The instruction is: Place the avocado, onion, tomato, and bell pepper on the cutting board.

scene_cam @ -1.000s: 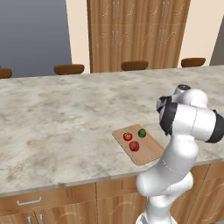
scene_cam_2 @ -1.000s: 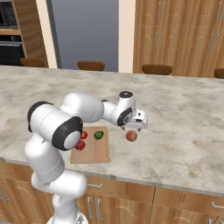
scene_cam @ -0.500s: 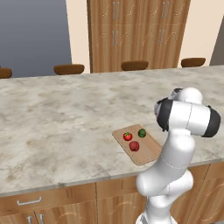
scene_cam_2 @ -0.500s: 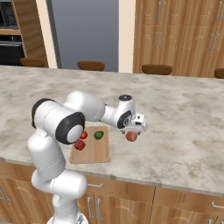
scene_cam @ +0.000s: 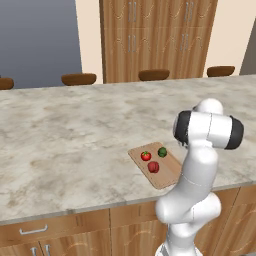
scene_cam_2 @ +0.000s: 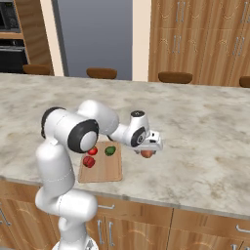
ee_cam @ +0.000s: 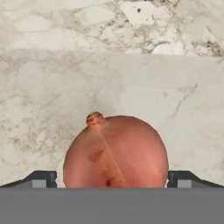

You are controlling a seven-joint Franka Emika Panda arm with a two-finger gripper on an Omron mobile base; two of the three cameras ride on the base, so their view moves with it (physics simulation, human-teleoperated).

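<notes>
With my gripper (ee_cam: pixel 112 178) spread wide around the onion (ee_cam: pixel 116 152) on the countertop (ee_cam: pixel 52 87) right of the cutting board (scene_cam_2: pixel 101 168), I should lower evenly and close centered.

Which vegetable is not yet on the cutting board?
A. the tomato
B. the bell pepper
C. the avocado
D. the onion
D: the onion lies on the counter beside the cutting board, between the fingertips of the open gripper.
</notes>
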